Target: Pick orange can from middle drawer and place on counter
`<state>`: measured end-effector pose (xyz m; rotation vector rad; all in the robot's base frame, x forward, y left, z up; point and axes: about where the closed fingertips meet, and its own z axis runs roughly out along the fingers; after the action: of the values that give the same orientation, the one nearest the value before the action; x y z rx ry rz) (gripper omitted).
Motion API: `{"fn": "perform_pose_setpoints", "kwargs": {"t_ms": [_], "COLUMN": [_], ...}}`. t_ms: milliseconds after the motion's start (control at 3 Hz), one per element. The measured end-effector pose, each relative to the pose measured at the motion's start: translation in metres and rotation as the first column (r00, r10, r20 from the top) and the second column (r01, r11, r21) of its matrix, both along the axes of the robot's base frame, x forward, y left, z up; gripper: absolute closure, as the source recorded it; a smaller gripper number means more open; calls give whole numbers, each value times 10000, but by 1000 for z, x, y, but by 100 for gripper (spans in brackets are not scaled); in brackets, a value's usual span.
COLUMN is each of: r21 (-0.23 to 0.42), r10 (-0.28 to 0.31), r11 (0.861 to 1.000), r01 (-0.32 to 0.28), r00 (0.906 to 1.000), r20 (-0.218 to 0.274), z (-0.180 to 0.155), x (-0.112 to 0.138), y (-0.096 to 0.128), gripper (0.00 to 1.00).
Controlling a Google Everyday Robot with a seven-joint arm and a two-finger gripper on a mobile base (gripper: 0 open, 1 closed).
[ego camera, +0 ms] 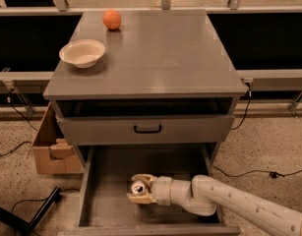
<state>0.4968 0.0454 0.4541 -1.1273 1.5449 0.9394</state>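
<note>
The orange can (137,187) stands upright on the floor of the open middle drawer (108,181), its silver top showing. My gripper (139,189) reaches in from the right, low inside the drawer, with its pale fingers (142,198) on either side of the can and shut on it. The counter (155,53) is the flat grey top of the cabinet above.
A white bowl (82,52) and an orange ball (111,19) sit on the counter's left side. A closed drawer front with a black handle (147,129) is above the open drawer. A cardboard box (52,149) stands on the floor at left.
</note>
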Motion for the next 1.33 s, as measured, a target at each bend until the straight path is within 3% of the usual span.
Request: {"fn": "perform_pose_setpoints", "kwargs": {"t_ms": [333,667,1333], "r21": [-175,-61,741], "r10": [-134,-232,-630], "r11": [9998,9997,9942], "r01": [120,226,785], "r00": [9964,9898,9793], "r20": [-833,-1409,-1925], "z": [36,125,306], "x": [-1,19,84], "y": [-27,-77,-171], "gripper": [100,100,100]}}
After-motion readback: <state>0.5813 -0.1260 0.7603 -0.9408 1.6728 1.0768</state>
